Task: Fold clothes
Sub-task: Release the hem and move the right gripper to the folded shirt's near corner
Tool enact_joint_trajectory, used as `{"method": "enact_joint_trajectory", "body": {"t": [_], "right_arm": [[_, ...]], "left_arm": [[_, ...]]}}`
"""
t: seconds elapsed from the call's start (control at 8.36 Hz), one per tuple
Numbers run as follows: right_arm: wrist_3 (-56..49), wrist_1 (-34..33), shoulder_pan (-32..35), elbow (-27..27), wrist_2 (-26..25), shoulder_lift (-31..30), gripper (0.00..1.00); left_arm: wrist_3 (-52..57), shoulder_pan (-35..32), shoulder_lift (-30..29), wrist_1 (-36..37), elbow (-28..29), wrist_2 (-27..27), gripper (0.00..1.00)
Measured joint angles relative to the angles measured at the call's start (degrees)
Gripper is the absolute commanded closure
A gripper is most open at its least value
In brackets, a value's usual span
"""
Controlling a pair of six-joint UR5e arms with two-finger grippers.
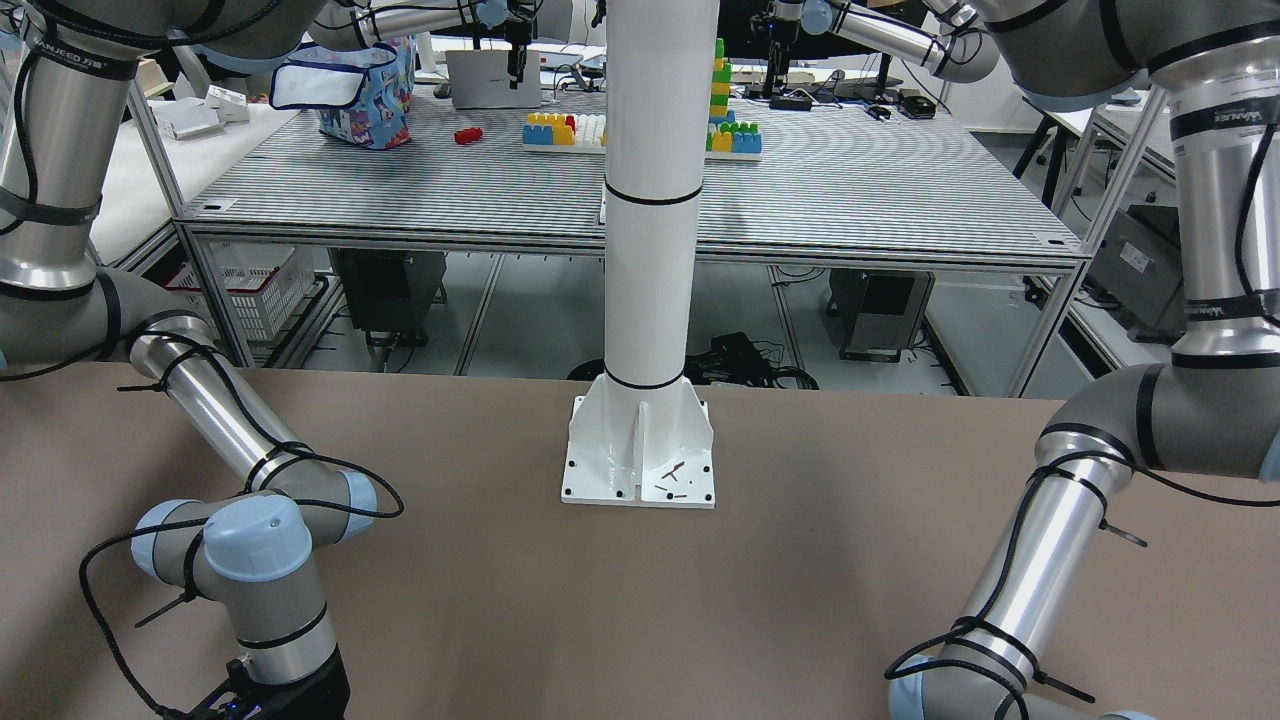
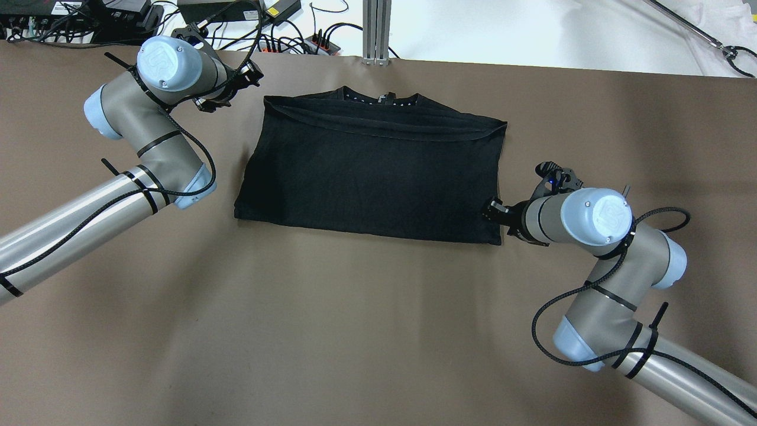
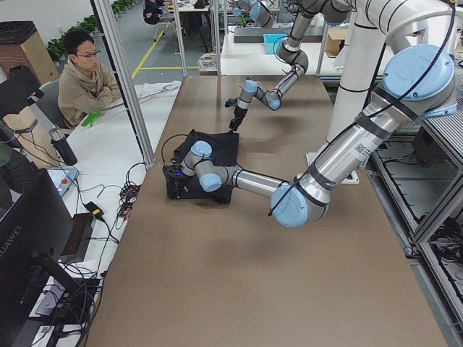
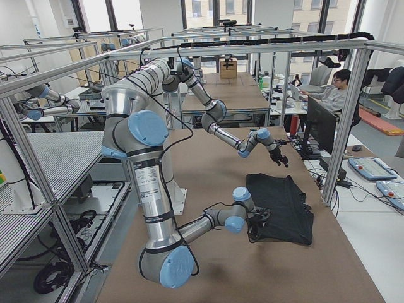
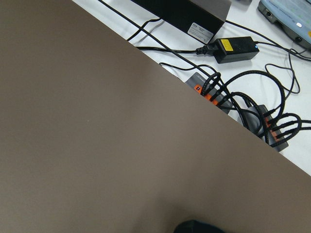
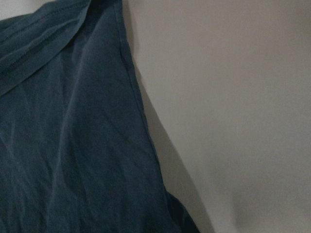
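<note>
From the front-facing view we see the brown matte table point(image 1: 500, 600), the white round post on its bolted base plate point(image 1: 640, 455), and both silver arms reaching toward the bottom edge; neither claw nor the garment shows here.

From overhead we see the plain black, soft fabric garment point(image 2: 372, 171) lying flat on the table as a rough rectangle, its collar toward the far edge and a fold line running along the top. The right claw point(image 2: 495, 213) sits at the garment's near right corner, touching or just over the hem; we cannot tell whether it has hold of the cloth or how far apart its fingers stand. The left claw point(image 2: 227, 89) hangs off the garment's far left corner, just beside it and clear of the fabric; its opening is hidden by the wrist.

From the left end, the near arm's claw point(image 3: 173, 177) is at the close edge of the garment point(image 3: 217, 152), and the far claw point(image 3: 233, 124) is at its far edge.

From the right end, the near claw point(image 4: 260, 219) meets the garment's point(image 4: 281, 202) close side; the far claw point(image 4: 282, 159) hovers above the table beyond it.

The left wrist view shows bare table and a cluster of black cables with a power strip point(image 5: 243, 111) off its edge.

The right wrist view shows the garment's hemmed side edge point(image 6: 141, 126) on the table; no fingers are visible.
</note>
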Motion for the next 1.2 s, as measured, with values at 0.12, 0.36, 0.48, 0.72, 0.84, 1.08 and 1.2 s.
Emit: {"method": "enact_joint_trajectory", "body": {"t": [0.12,0.36,0.48,0.72,0.84,1.08,1.2], "right_arm": [[0.5,1.1,-1.8,-0.3,-1.9,-0.6,0.49],[1.9,1.7,-3.5,-0.4,-3.2,-1.2,1.0],[1.9,1.9,-3.8,-0.4,-3.3,-1.5,1.0],[0.9,2.5,-4.0,0.7,-3.0,-3.3,1.0],[1.1,1.9,-4.4,3.2,-2.9,-4.1,1.0],[2.9,-6.6,-8.1,15.0,-2.8,-6.9,1.0],[4.3,-12.8,-11.3,21.5,-3.0,-7.5,1.0]], "left_arm": [[-0.8,0.0,0.1,0.1,0.1,0.9,0.04],[-2.1,0.6,0.1,0.2,0.3,1.7,0.03],[-2.3,0.9,0.0,0.2,0.4,1.8,0.03],[-3.0,1.8,-0.1,0.2,0.7,2.0,0.03],[-3.6,2.4,-0.3,0.2,0.7,2.2,0.03],[-4.7,3.2,-0.4,0.2,0.7,3.0,0.03],[-5.1,3.4,-0.5,0.1,0.7,3.2,0.01]]}}
